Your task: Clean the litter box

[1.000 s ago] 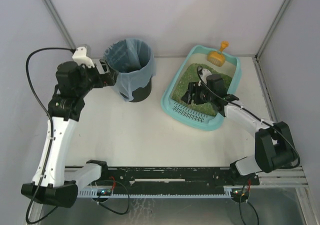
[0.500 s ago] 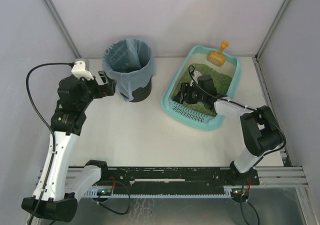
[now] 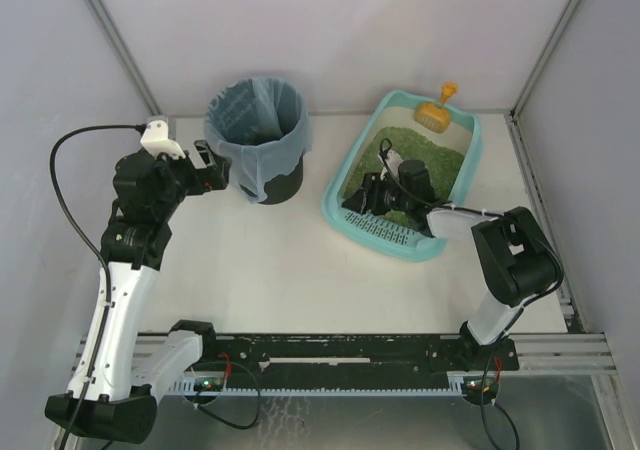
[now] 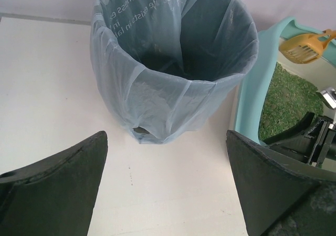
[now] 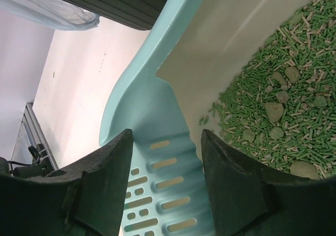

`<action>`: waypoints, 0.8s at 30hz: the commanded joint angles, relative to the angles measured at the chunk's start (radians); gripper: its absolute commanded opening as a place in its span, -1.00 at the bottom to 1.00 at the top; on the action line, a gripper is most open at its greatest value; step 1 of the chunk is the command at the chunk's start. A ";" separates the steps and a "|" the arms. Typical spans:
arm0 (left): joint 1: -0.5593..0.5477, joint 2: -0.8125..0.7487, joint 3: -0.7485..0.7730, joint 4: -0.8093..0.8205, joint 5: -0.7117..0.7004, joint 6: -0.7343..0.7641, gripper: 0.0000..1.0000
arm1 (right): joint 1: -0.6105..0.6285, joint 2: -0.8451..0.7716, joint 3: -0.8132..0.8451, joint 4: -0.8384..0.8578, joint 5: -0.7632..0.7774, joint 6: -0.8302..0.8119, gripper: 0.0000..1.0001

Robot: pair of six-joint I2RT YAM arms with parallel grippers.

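The light-teal litter box (image 3: 455,232) lies at the right of the table, holding green pellet litter (image 3: 425,155) with several pale clumps (image 5: 273,111). Its slotted grille (image 5: 163,194) is at the near end. My right gripper (image 3: 362,196) is open and empty, low over the box's near left corner, its fingers (image 5: 100,183) either side of the grille. My left gripper (image 3: 218,166) is open and empty, above the table just left of the black bin (image 3: 262,135). It looks at the bin (image 4: 173,63) from the side.
The bin is lined with a blue bag (image 4: 157,105). A small orange slotted scoop (image 3: 437,111) rests at the far end of the box, also in the left wrist view (image 4: 304,44). Grey walls enclose the table on three sides.
My right gripper has swung left and nearer, from the middle of the litter to the box's near left corner. My left gripper has pulled back a little from the bin.
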 commanded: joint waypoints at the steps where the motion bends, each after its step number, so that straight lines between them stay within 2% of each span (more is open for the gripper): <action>1: 0.011 -0.001 -0.014 0.038 0.028 -0.006 0.94 | 0.033 0.004 -0.071 0.027 -0.045 -0.011 0.05; 15: 0.021 0.006 -0.017 0.035 0.046 -0.013 0.94 | 0.137 -0.079 -0.371 0.264 -0.035 0.087 -0.02; 24: 0.023 0.004 -0.020 0.034 0.043 -0.014 0.93 | 0.309 -0.141 -0.457 0.287 0.038 0.128 -0.03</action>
